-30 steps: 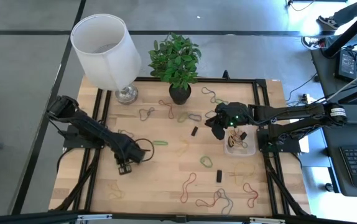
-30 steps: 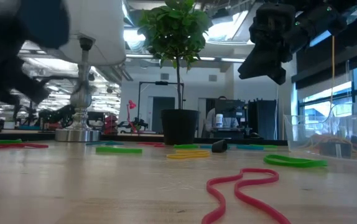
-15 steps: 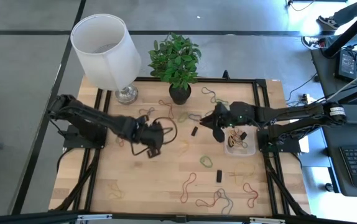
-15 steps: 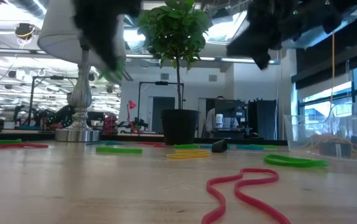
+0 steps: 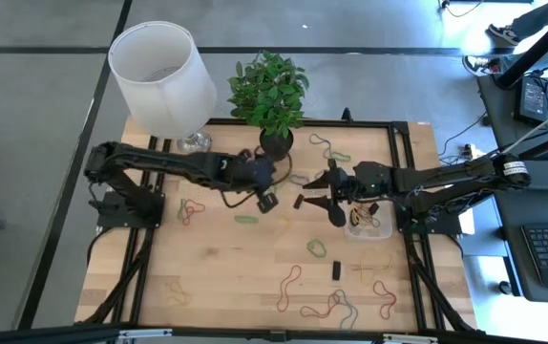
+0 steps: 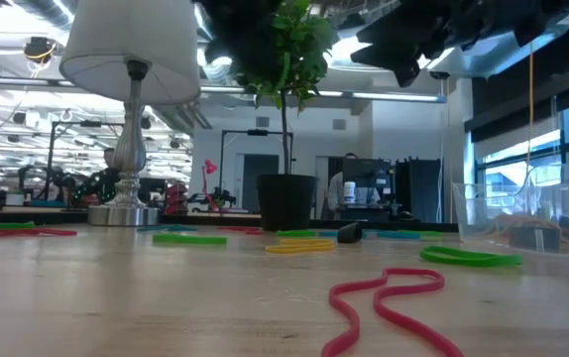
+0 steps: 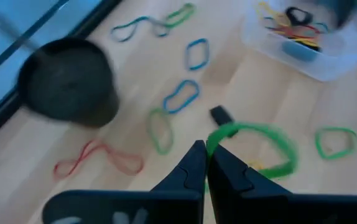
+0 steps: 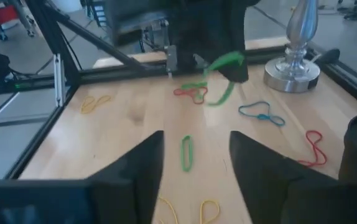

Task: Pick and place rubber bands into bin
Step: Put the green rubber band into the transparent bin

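Left gripper: the left gripper [image 7: 204, 163] has its dark fingers pressed together on a thin floppy green rubber band [image 7: 253, 148], which hangs as a loop just ahead of the fingertips; in the high view this gripper [image 5: 266, 199] is raised over the table's middle, just in front of the black plant pot [image 5: 276, 144].
Right gripper: the right gripper [image 8: 194, 162] stands wide apart and holds nothing; in the high view it [image 5: 334, 191] is just beside the bin and faces the left gripper across a short gap.
Bin: the small shallow clear plastic tray [image 5: 368, 227] lies beyond the right gripper, on the far side of it from the left gripper, with a few bands already inside [image 7: 293, 28].
Step in hand, as I judge it: carrying the green band to the bin, or passing it to the open right gripper.
Doing it well: keep the pinch firm, since the loop swings; clear the right gripper's fingers; release only when the loop hangs within the bin's walls.
Risk: the dangling loop could snag on the rim or land outside.
Change from earlier: the left arm has swung from the table's left part to the middle; the right gripper has opened wider and risen a little beside the bin.
Loose bands: many rubber bands [image 5: 288, 286] remain scattered on the wooden table [image 5: 245, 277].
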You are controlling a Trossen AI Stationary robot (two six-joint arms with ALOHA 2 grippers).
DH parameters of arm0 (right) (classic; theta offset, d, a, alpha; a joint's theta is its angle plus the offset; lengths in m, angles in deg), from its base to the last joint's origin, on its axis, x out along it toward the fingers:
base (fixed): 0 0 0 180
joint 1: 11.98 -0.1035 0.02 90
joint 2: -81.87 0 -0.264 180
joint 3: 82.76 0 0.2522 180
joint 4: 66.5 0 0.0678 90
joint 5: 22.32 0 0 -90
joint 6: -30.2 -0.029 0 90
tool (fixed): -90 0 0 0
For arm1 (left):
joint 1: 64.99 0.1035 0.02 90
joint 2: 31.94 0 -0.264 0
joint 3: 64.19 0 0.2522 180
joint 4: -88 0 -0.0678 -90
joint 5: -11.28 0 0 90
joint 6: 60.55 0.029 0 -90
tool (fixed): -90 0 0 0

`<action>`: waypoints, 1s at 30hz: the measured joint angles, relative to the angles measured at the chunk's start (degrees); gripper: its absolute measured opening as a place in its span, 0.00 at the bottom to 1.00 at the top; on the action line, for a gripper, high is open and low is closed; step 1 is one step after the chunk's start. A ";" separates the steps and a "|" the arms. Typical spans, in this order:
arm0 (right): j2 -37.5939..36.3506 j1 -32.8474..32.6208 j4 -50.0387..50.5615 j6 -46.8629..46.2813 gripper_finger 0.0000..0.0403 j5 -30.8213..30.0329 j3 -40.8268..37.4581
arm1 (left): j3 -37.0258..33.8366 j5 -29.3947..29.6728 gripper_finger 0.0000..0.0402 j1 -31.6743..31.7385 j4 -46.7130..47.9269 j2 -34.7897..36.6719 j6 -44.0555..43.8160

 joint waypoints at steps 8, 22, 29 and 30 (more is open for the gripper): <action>7.85 0.00 -9.34 -6.20 0.67 -3.68 0.02 | 8.78 -2.32 0.01 0.24 -1.39 -8.80 5.22; 11.91 0.02 -13.34 -8.35 0.67 -8.98 0.04 | 12.19 -3.13 0.01 1.34 -3.15 -11.96 5.35; 15.60 0.00 -15.34 -9.99 0.66 -9.05 0.11 | 12.19 -4.81 0.01 2.06 -5.46 -11.96 5.36; 15.93 0.00 -15.03 -11.02 0.66 -9.06 0.11 | 12.19 -5.21 0.01 2.06 -5.69 -11.96 5.36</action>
